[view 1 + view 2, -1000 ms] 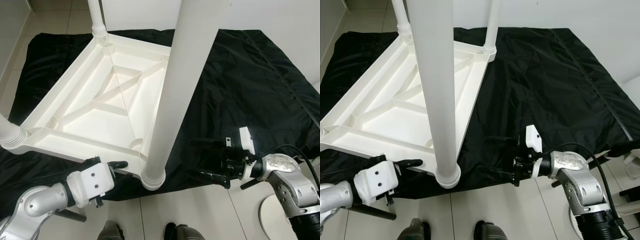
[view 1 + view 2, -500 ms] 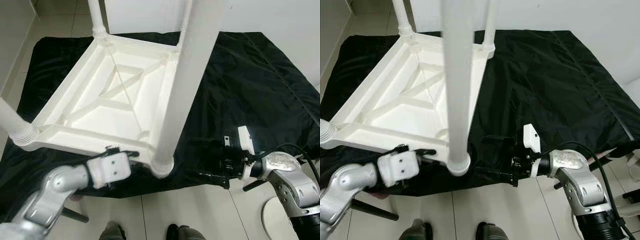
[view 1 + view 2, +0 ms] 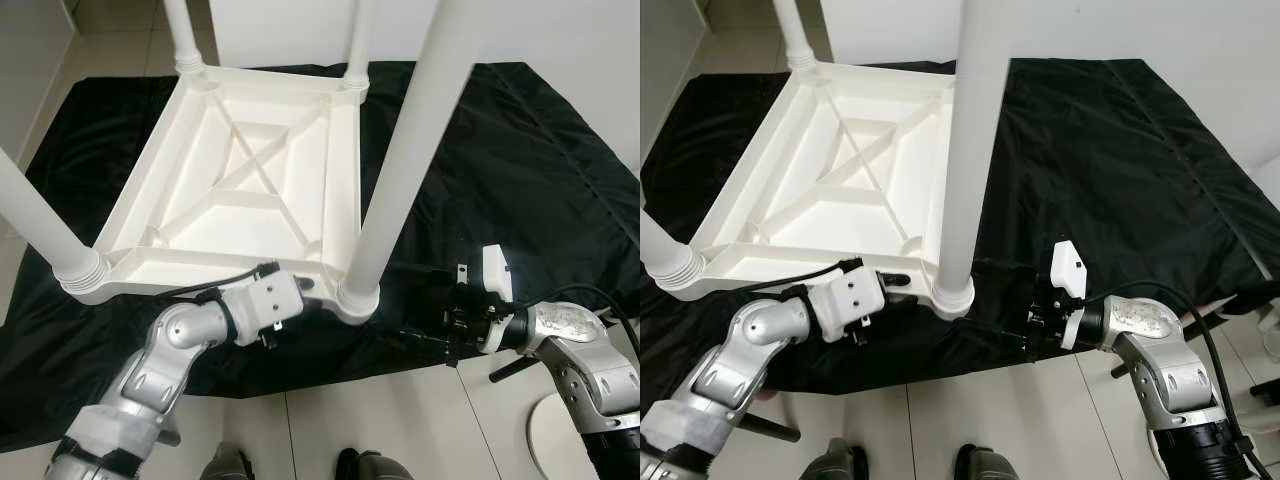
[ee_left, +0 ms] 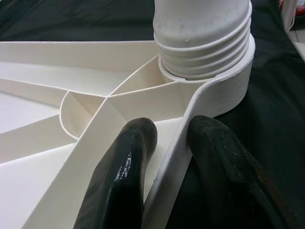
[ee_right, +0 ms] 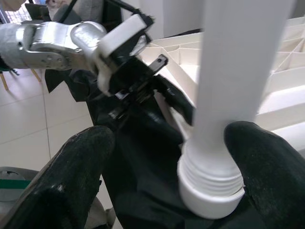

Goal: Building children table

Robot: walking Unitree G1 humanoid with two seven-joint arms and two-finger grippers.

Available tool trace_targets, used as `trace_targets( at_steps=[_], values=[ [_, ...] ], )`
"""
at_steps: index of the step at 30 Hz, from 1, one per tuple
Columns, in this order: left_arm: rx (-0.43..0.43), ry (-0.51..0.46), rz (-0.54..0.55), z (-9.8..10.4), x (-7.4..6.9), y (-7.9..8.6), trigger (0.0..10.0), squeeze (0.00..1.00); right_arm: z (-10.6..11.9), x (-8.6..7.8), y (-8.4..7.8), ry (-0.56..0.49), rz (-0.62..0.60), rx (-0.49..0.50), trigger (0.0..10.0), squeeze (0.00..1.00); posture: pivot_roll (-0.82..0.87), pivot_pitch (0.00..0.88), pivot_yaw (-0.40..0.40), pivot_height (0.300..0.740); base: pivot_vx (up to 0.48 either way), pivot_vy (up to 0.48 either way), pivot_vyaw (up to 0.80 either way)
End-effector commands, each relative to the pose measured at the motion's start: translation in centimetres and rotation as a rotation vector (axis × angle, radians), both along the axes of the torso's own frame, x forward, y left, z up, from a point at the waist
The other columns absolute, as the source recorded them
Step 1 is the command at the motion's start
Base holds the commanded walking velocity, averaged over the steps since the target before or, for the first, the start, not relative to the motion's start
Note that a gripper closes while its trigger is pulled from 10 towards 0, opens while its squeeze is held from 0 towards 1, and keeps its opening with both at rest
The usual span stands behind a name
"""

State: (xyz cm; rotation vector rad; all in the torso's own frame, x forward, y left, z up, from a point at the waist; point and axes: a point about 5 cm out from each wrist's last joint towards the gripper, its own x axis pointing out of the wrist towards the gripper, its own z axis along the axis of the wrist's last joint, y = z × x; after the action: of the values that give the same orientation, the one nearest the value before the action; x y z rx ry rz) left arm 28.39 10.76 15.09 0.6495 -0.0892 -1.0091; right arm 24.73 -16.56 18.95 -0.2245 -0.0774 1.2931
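Black sheet (image 3: 500, 150) covers a work table; upturned white table (image 3: 250, 190) lies on it, upper left of frame. Left gripper (image 4: 167, 157) pinches the table rim beside the near leg (image 3: 400, 180), seen closely in the wrist view. Right gripper (image 3: 425, 305), jaws wide, flanks that leg's base.

You saw all four table legs (image 3: 405, 160) run out past the top or left edge of the head views, their upper ends cut off. The near leg hid part of the upturned table frame (image 3: 250, 180) behind it. The right gripper (image 3: 1015, 318), dark against the black sheet (image 3: 500, 160), was hard to make out there. The left gripper (image 4: 167, 143) fingers (image 4: 126, 157) were cut by the wrist picture's lower edge.
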Motion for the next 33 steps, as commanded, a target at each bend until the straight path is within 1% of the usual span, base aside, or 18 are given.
trace_targets(
  at_steps=[1, 3, 4, 5, 6, 8, 9, 10, 11, 12, 14, 16, 20, 22, 24, 26, 32, 33],
  values=[
    [-0.128, -0.116, 0.315, 0.5, 0.9, 1.6, 10.0, 0.0, -0.1, 0.3, -0.1, -0.026, -0.039, -0.006, 10.0, 0.0, -0.04, 0.167, 0.013, 0.74, 0.0, 0.0, 0.0],
    [-0.161, -0.098, 0.256, 0.8, 0.1, 0.9, 10.0, 0.0, -0.1, 0.7, 0.1, -0.046, -0.069, 0.001, 10.0, 0.0, -0.03, 0.168, 0.01, 0.74, 0.0, 0.0, 0.0],
    [-0.161, -0.098, 0.256, 0.8, 0.1, 0.9, 10.0, 0.0, -0.1, 0.7, 0.1, -0.046, -0.069, 0.001, 10.0, 0.0, -0.03, 0.168, 0.01, 0.74, 0.0, 0.0, 0.0],
    [-0.171, -0.1, 0.226, 0.9, -0.2, 0.7, 10.0, 0.0, 0.0, 0.9, 0.2, -0.051, -0.079, 0.005, 10.0, 0.0, -0.03, 0.167, 0.009, 0.74, 0.0, 0.0, 0.0],
    [-0.195, -0.081, 0.198, 1.1, -0.7, 0.4, 10.0, 0.0, -0.1, 1.2, 0.4, -0.056, -0.093, 0.005, 10.0, 0.0, -0.02, 0.17, 0.004, 0.74, 0.0, 0.0, 0.0],
    [-0.212, -0.068, 0.181, 1.3, -1.0, 0.2, 10.0, 0.0, -0.2, 1.4, 0.6, -0.059, -0.102, 0.005, 10.0, 0.0, -0.02, 0.171, 0.003, 0.74, 0.0, 0.0, 0.0],
    [-0.258, -0.027, 0.175, 1.5, -1.3, -0.1, 10.0, 0.0, -0.4, 1.6, 0.8, -0.073, -0.122, 0.006, 10.0, 0.0, -0.01, 0.172, 0.002, 0.74, 0.0, 0.0, 0.0],
    [-0.307, -0.008, 0.142, 2.2, -2.1, -0.4, 10.0, 0.0, -0.5, 1.9, 1.0, -0.078, -0.143, 0.005, 10.0, 0.0, -0.01, 0.174, 0.002, 0.74, 0.0, 0.0, 0.0],
    [-0.307, -0.008, 0.142, 2.2, -2.1, -0.4, 10.0, 0.0, -0.5, 1.9, 1.0, -0.078, -0.143, 0.005, 10.0, 0.0, -0.01, 0.174, 0.002, 0.74, 0.0, 0.0, 0.0],
    [-0.368, 0.008, 0.089, 3.2, -3.4, -0.8, 10.0, 0.0, -0.7, 2.3, 1.3, -0.08, -0.167, 0.018, 10.0, 0.0, -0.01, 0.174, 0.001, 0.74, 0.0, 0.0, 0.0],
    [-0.376, 0.011, 0.076, 3.5, -3.7, -0.9, 10.0, 0.0, -0.7, 2.3, 1.4, -0.076, -0.17, 0.023, 10.0, 0.0, -0.01, 0.174, 0.001, 0.74, 0.0, 0.0, 0.0],
    [-0.398, 0.032, 0.035, 4.0, -4.6, -0.8, 10.0, 0.0, -0.9, 2.5, 1.8, -0.074, -0.177, 0.033, 10.0, 0.0, 0.0, 0.175, -0.002, 0.74, 0.0, 0.0, 0.0],
    [-0.387, 0.05, 0.024, 4.3, -5.1, -0.6, 10.0, 0.0, -1.2, 3.1, 2.5, -0.074, -0.193, 0.055, 10.0, 0.0, 0.01, 0.172, -0.008, 0.74, 0.0, 0.0, 0.0],
    [-0.396, 0.113, 0.066, 4.7, -4.9, -0.4, 10.0, 0.0, -1.5, 3.7, 3.5, -0.071, -0.202, 0.068, 10.0, 0.0, 0.01, 0.169, -0.012, 0.74, 0.0, 0.0, 0.0],
    [-0.401, 0.13, 0.077, 4.8, -4.9, -0.3, 10.0, 0.0, -1.6, 3.8, 3.7, -0.07, -0.203, 0.07, 10.0, 0.0, 0.01, 0.169, -0.012, 0.74, 0.0, 0.0, 0.0],
    [-0.453, 0.184, 0.083, 5.6, -5.1, -0.3, 10.0, 0.0, -1.6, 4.7, 4.6, -0.068, -0.202, 0.081, 10.0, 0.0, 0.02, 0.164, -0.015, 0.74, 0.0, 0.0, 0.0],
    [-0.467, 0.214, 0.108, 5.6, -5.6, -0.1, 10.0, 0.0, -1.4, 5.7, 5.5, -0.078, -0.202, 0.093, 10.0, 0.0, 0.03, 0.161, -0.019, 0.74, 0.0, 0.0, 0.0],
    [-0.457, 0.223, 0.131, 5.4, -5.7, -0.3, 10.0, 0.0, -1.4, 6.0, 5.7, -0.077, -0.201, 0.088, 4.7, 0.0, 0.03, 0.159, -0.032, 0.74, 0.0, 0.0, 0.0]
  ],
)
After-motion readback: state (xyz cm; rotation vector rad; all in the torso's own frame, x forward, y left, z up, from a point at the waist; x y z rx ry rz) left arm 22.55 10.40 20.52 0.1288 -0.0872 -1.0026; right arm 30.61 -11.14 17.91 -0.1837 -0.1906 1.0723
